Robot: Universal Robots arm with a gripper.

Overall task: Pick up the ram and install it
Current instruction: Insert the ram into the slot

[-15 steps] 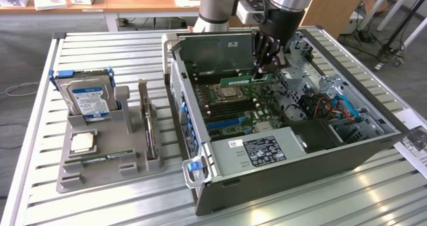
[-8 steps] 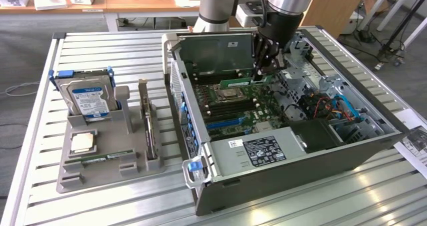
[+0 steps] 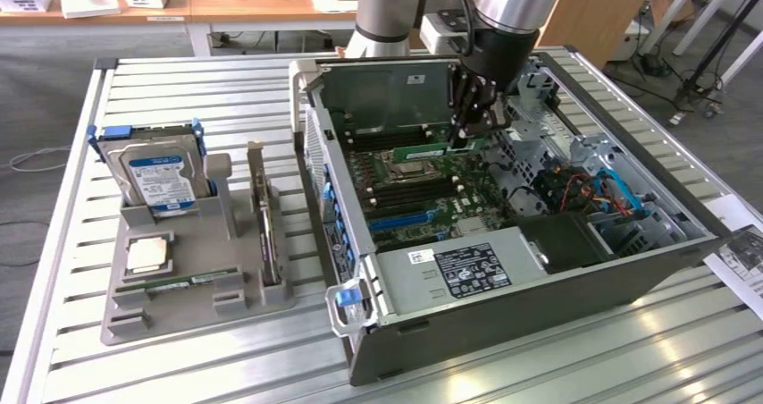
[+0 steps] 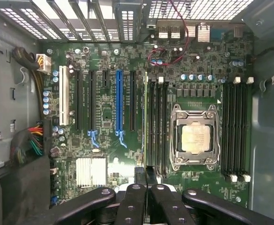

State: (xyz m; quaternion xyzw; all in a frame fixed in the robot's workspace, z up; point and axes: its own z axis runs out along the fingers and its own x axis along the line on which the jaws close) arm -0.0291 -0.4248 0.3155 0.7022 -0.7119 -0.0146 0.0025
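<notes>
The ram (image 3: 431,149) is a thin green stick, and my gripper (image 3: 467,138) is shut on it inside the open computer case (image 3: 357,243), just above the motherboard (image 3: 430,198). In the wrist view the ram (image 4: 146,117) shows edge-on, running straight out from between my closed fingers (image 4: 133,199). It lies along the black memory slots (image 4: 156,126) beside the processor socket (image 4: 195,137). Whether it touches a slot I cannot tell.
In the exterior view's left a grey fixture (image 3: 179,310) holds a hard drive (image 3: 155,176), a square processor chip (image 3: 148,254), another green stick lying flat (image 3: 185,283) and an upright card (image 3: 263,216). The case walls, the power supply (image 3: 465,265) and cables (image 3: 596,194) surround the motherboard.
</notes>
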